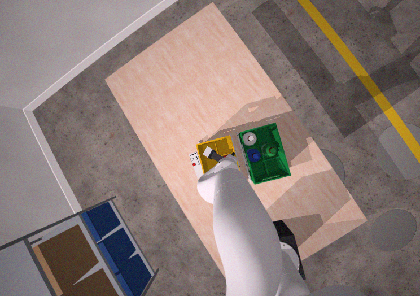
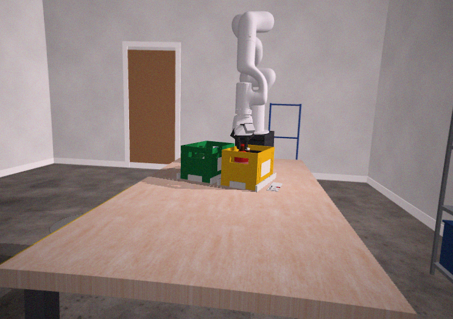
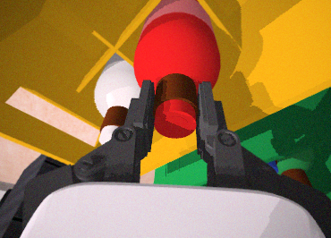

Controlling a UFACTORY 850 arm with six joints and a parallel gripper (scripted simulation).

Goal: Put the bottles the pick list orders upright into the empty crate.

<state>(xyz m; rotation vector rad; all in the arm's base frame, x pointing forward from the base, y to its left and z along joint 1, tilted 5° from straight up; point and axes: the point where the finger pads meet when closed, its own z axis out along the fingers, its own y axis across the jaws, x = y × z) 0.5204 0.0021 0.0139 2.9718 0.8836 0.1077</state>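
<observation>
My gripper [image 3: 175,97] [image 2: 242,147] is shut on the red bottle [image 3: 176,47] [image 2: 241,159] at its brown neck, below the red cap. The bottle is upright inside the yellow crate [image 1: 213,140] [image 2: 239,173]; whether its base touches the crate floor is hidden. A white bottle [image 3: 116,85] stands in another compartment of this crate. The green crate [image 1: 276,170] [image 2: 193,167] holds a white-capped bottle [image 1: 250,138], a blue bottle [image 1: 253,155] and a green bottle [image 1: 271,150]. The pick list [image 1: 194,159] [image 2: 274,187] shows a white mark with ×1 and a red mark with ×1.
The green crate stands close beside the yellow one, with a narrow gap between them. The yellow crate's walls and dividers surround the held bottle. My arm [image 1: 240,225] reaches over the table [image 1: 176,65] and hides part of the yellow crate in the top view.
</observation>
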